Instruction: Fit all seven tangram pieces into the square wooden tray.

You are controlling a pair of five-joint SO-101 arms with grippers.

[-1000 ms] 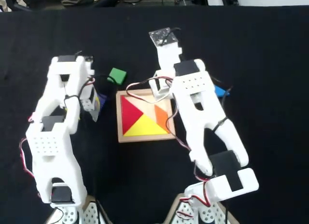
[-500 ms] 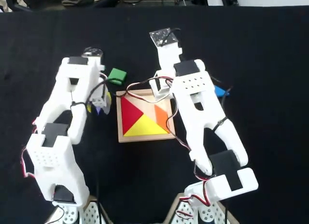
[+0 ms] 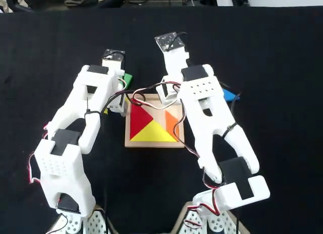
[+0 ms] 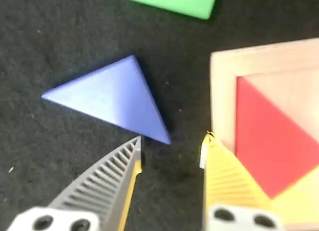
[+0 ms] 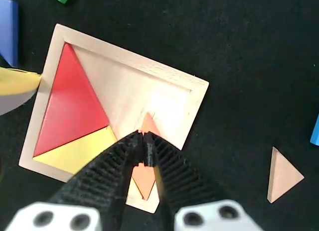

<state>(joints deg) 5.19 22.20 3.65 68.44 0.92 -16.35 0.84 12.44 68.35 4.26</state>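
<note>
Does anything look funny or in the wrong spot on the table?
Nothing is broken or spilled. One thing looks a bit odd: the left gripper has its jaws open, but one jaw seems to sit right at the tray's rim. The blue triangle lies just past the tips, not between them. The green piece is outside the tray too.

The left gripper (image 4: 172, 141) holds its jaws spread over bare counter (image 4: 60, 37), hemmed in by the blue triangle (image 4: 112, 99) just ahead and the tray (image 4: 222, 86) wall beside its yellow jaw. Inside the tray, bare wood lies free between the red triangle (image 5: 70, 106) and the right gripper (image 5: 143, 137), whose closed jaws stand over the orange piece (image 5: 144, 178).
</note>
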